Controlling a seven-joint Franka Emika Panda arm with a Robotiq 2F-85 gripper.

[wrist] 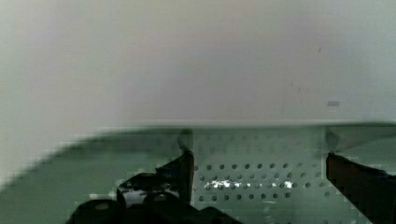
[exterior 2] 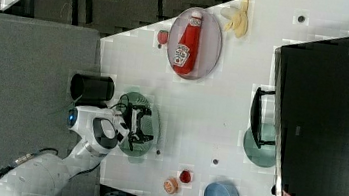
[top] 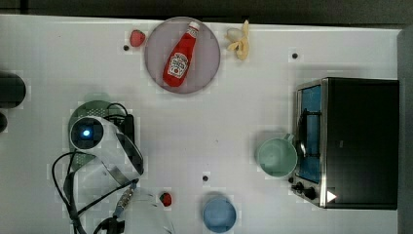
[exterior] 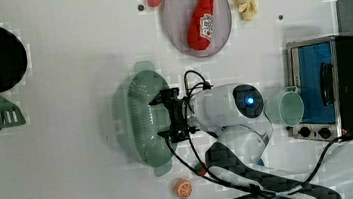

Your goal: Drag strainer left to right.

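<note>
Mint-green and perforated, the oval plastic strainer [exterior: 139,119] lies on the smooth white table [top: 234,122] at the top view's left, its centre dotted with tiny holes and small tabs jutting from both ends. Over it hangs the glossy white robot arm [exterior: 225,105], whose black end effector [exterior: 166,115] reaches into the bowl with its two fingers spread wide and nothing between them; in the wrist view the dark fingertips [wrist: 187,161] stand just inside the rim, against the holed wall. Far across the table, at the top view's right, a boxy black toaster oven [top: 355,141] with a metal-framed glass door stands with a smaller mint-green mug [top: 276,156] just beside it. Near the top view's upper edge a round grey plate [top: 209,58] carries a red ketchup bottle [top: 181,54] lying on its side, with a red strawberry [top: 137,38] to the plate's left and a peeled banana [top: 239,41] to its right. A small blue round bowl [top: 219,214] sits by the lower edge, well apart from the strainer.
</note>
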